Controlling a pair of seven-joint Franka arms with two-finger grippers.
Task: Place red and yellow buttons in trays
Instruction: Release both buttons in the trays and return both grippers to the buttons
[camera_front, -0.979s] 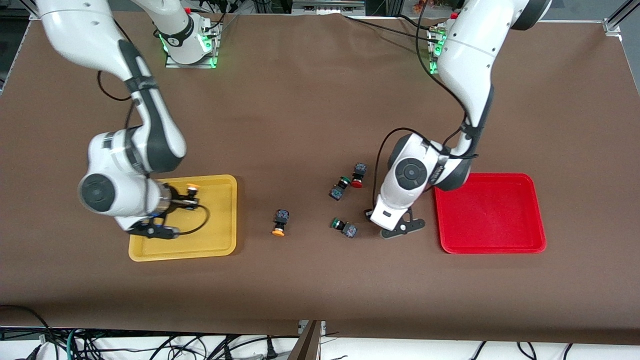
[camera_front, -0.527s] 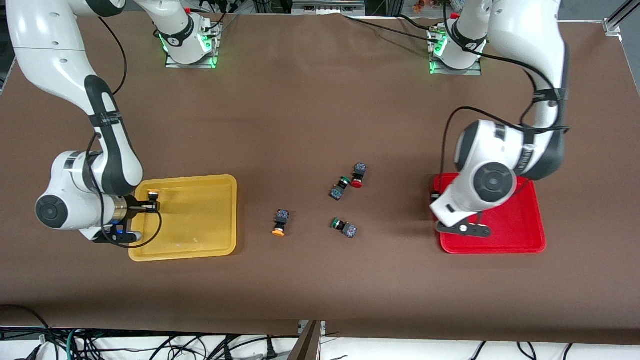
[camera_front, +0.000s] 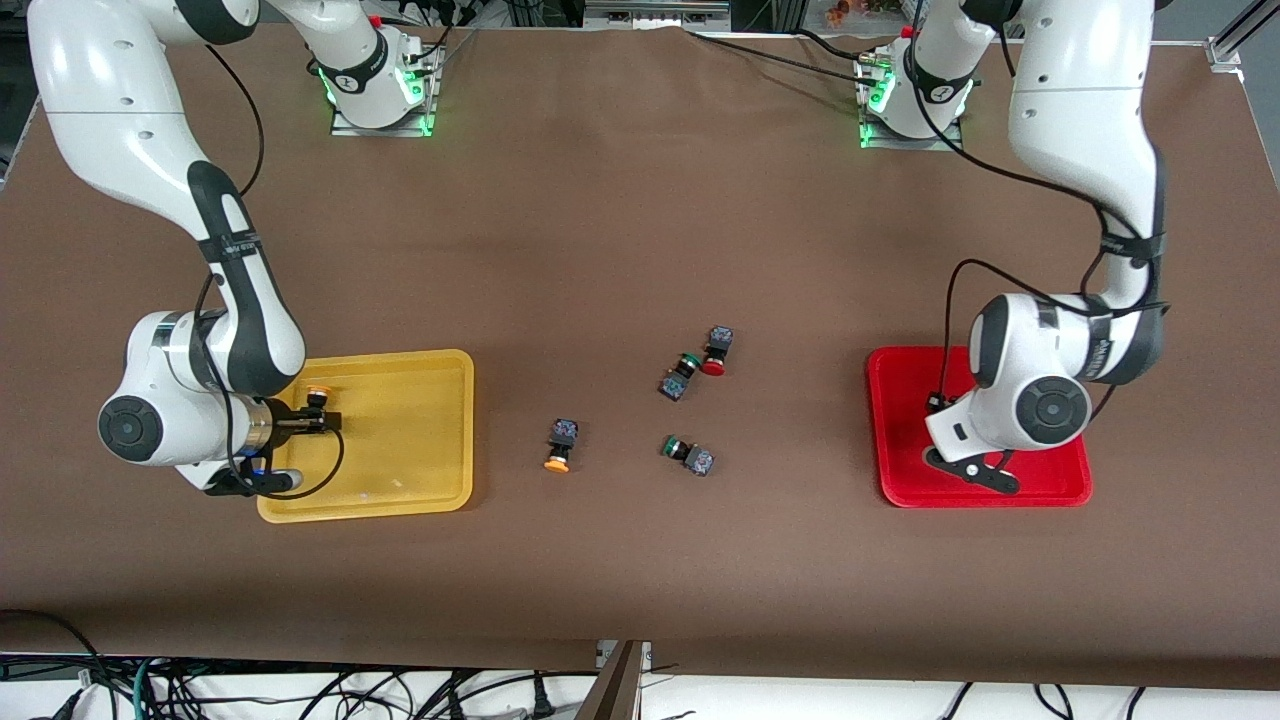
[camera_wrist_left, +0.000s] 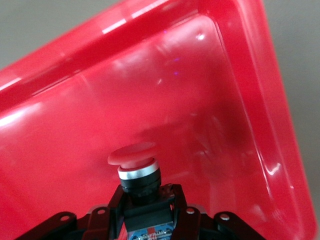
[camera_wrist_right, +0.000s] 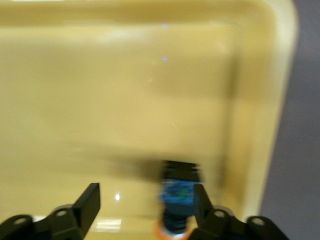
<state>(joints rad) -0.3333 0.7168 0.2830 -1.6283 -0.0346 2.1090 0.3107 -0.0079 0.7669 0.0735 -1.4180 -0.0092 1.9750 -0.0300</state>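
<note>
Two arms are working at once, each over its own tray. Compared with half a second ago, the left tool (camera_wrist_left: 145, 220) is sitting deeper over the shallow red plastic tray (camera_front: 1060, 370), no longer at the rim facing the middle of the counter (camera_front: 620, 220); it is gripping the dark body of a red-capped push-button switch (camera_wrist_left: 134, 161), whose cap is hanging just above the tray floor. The right tool (camera_wrist_right: 145, 207) is hovering over the shallow yellow plastic tray (camera_front: 420, 440), at the edge toward the right arm's end of the counter, having shifted slightly inward since the earlier frame. Its fingers (camera_wrist_right: 87, 202) are spread wide, and an orange-yellow-capped push-button switch (camera_front: 317, 398) is lying between them in the tray. Lying unmoved on the counter between the trays are a second orange-capped switch (camera_front: 560, 445), a second red-capped switch (camera_front: 716, 350) and two green-capped switches (camera_front: 680, 374) (camera_front: 688, 454).
</note>
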